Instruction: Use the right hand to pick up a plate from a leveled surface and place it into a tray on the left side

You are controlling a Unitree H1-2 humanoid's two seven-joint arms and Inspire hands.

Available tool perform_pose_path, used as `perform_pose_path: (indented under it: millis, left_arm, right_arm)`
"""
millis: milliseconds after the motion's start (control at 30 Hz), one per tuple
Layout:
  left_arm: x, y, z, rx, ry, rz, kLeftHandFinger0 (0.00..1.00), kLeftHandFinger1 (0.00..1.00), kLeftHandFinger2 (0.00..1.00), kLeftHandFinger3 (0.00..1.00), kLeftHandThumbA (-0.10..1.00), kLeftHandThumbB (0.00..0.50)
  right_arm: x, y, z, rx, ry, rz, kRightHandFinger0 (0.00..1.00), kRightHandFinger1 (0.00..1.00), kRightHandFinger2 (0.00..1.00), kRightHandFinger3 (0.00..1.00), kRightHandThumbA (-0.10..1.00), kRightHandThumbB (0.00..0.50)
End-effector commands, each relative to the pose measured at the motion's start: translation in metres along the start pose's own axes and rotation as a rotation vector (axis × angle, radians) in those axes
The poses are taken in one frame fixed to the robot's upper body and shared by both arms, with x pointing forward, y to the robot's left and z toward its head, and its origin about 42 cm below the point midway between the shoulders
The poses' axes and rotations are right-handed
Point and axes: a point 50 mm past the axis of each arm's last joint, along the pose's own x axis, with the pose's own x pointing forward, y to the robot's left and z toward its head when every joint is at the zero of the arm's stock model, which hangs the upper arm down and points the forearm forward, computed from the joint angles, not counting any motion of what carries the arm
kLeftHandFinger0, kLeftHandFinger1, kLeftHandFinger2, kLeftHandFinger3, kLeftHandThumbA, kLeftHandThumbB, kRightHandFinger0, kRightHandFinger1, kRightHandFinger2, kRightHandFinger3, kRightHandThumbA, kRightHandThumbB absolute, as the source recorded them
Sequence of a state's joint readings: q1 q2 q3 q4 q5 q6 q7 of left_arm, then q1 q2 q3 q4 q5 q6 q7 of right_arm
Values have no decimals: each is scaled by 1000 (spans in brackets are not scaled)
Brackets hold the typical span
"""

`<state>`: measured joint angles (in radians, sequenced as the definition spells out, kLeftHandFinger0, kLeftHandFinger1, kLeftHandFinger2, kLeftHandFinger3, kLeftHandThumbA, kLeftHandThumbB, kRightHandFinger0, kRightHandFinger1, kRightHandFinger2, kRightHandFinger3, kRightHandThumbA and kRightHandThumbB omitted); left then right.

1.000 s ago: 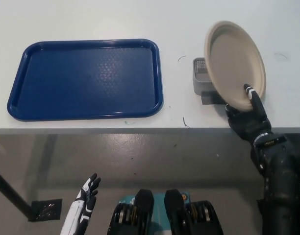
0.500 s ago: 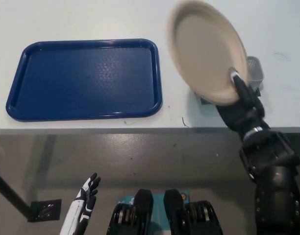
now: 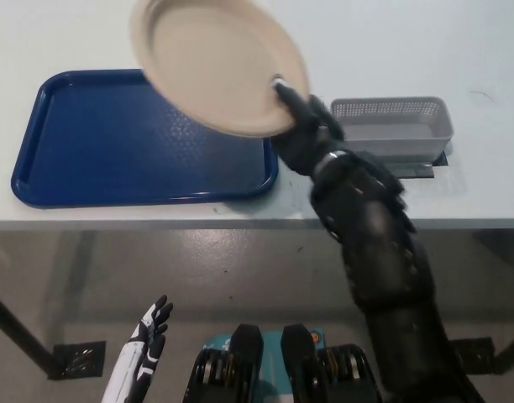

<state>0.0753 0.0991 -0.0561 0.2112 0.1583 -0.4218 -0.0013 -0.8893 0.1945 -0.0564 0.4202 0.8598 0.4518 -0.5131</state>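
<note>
Now round beige plate (image 3: 211, 63) in black right hand (image 3: 303, 134), over pebbled blue tray (image 3: 89, 151)

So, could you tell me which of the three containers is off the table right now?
The beige plate, held aloft by the right robot hand; the blue tray and grey basket rest on the table.

One plate (image 3: 213, 63) is showing, beige and round. One tray (image 3: 97, 147) is lying on the worktop (image 3: 391, 25), dark blue. One basket (image 3: 391, 126) is sitting there too, grey and meshed. Two hands are showing: one black right hand (image 3: 303, 134) and one white left hand (image 3: 148, 336). Two dark plates are lying on the floor.
</note>
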Motion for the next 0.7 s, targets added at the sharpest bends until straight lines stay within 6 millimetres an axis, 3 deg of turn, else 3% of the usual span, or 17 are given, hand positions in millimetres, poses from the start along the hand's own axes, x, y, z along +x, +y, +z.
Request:
perform_pose_path:
  millis: [0,67,100,167,233,267,333,367,400,433,467,500,533,567,600,667]
  left_arm:
    - [2,1,5,2,-48,-22,1000,1000,1000,1000,1000,239]
    - [2,1,6,-3,-48,-23,1000,1000,1000,1000,1000,237]
    - [3,2,5,4,-53,-21,1000,1000,1000,1000,1000,236]
    - [3,1,5,4,-50,-18,1000,1000,1000,1000,1000,236]
    - [2,2,5,12,-51,-22,1000,1000,1000,1000,1000,238]
    - [2,1,5,11,-50,-24,1000,1000,1000,1000,1000,239]
    - [3,-1,5,7,-49,-29,1000,1000,1000,1000,1000,241]
    - [3,-2,5,3,-50,-31,1000,1000,1000,1000,1000,241]
    - [2,-3,5,-2,-52,-36,1000,1000,1000,1000,1000,235]
    - [2,-3,5,-2,-52,-40,1000,1000,1000,1000,1000,234]
    - [2,-4,5,-4,-52,-41,1000,1000,1000,1000,1000,230]
    - [2,-5,6,-5,-50,-45,1000,1000,1000,1000,1000,226]
    - [2,-5,6,-2,-48,-47,1000,1000,1000,1000,1000,227]
    - [2,-4,6,3,-48,-46,1000,1000,1000,1000,1000,235]
    - [3,-3,7,7,-48,-49,1000,1000,1000,1000,1000,238]
    - [5,-3,8,7,-53,-54,1000,1000,1000,1000,1000,238]
  right_arm:
    - [21,52,15,-74,-86,45,0,238,684,880,-100,15]
    - [29,58,16,-92,-92,28,0,212,694,734,-100,20]
    - [38,66,18,-102,-101,9,0,197,700,607,-100,44]
    - [45,73,18,-123,-110,-8,0,222,743,606,-100,56]
    - [52,82,15,-131,-103,-11,0,297,787,910,-100,58]
    - [54,84,15,-137,-104,-17,0,314,790,1000,-100,57]
    - [56,89,14,-166,-97,-24,0,327,794,1000,-100,53]
    - [57,91,13,-173,-94,-31,0,279,758,1000,-48,52]
    - [59,94,11,-194,-90,-21,78,308,753,727,41,48]
    - [60,95,10,-210,-90,3,48,239,598,627,139,60]
    - [60,96,9,-221,-72,40,425,777,1000,965,408,118]
    - [61,99,7,-279,-31,154,1000,1000,1000,1000,821,226]
    - [60,100,5,-327,-12,241,1000,1000,1000,1000,911,326]
    - [60,101,4,-337,5,286,1000,1000,1000,1000,931,442]
    - [60,102,4,-362,-3,317,1000,1000,1000,1000,926,476]
    - [59,102,6,-391,-2,335,1000,1000,1000,1000,914,484]
